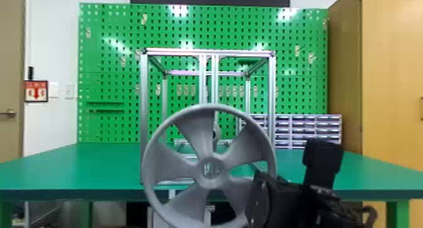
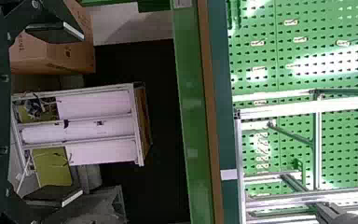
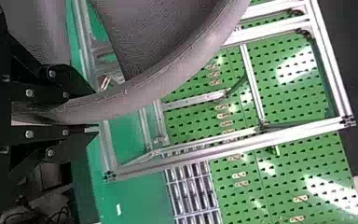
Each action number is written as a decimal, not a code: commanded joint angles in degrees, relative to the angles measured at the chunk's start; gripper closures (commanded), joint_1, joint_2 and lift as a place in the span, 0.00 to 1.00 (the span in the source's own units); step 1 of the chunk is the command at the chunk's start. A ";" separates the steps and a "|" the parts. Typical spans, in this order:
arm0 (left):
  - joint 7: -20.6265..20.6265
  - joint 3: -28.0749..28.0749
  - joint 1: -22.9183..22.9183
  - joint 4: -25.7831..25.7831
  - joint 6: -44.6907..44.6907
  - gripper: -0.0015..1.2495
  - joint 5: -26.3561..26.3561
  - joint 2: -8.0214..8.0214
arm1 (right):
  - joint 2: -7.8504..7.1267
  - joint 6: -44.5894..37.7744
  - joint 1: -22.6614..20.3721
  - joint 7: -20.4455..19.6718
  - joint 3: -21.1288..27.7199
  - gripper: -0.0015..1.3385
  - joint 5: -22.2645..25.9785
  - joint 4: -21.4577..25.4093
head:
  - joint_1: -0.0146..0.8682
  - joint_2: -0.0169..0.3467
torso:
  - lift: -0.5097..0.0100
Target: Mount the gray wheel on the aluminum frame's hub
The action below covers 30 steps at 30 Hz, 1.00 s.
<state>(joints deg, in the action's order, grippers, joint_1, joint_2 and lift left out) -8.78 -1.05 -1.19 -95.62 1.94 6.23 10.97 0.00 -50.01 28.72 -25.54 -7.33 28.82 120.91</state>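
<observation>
While the right gripper (image 1: 262,200) has its two jaws clenched on the rim of one gray wheel (image 1: 211,172), the left gripper (image 2: 80,114) is released, its two jaws wide apart. The five-spoked wheel stands upright before one aluminum frame (image 1: 144,117) on one green worktop (image 1: 78,167).

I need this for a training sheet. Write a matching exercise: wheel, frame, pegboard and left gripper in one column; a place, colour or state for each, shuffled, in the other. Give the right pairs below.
Column one
1. Wheel
2. Frame
3. Pegboard
4. Left gripper

Column two
A. Standing on the table
B. Open, with nothing between the fingers
C. Rim held between the fingers of the right gripper
D. Green, upright behind the frame

Right pairs
1-C
2-A
3-D
4-B
</observation>
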 commanded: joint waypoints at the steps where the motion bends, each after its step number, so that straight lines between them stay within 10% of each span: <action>1: 0.00 0.25 -0.04 0.00 0.34 0.11 0.01 0.54 | 0.05 -0.88 2.39 -1.17 0.65 0.82 3.00 -0.67 | 0.01 0.06 | 0.02; 30: 0.79 3.07 -0.75 -0.88 1.40 0.11 0.01 2.56 | 0.05 -2.11 8.99 -4.60 3.02 0.82 7.04 -7.71 | 0.01 0.06 | 0.02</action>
<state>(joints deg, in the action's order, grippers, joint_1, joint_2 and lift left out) -8.56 1.54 -1.85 -95.81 3.16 6.36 13.45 0.00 -52.24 37.69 -30.15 -4.45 36.36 113.27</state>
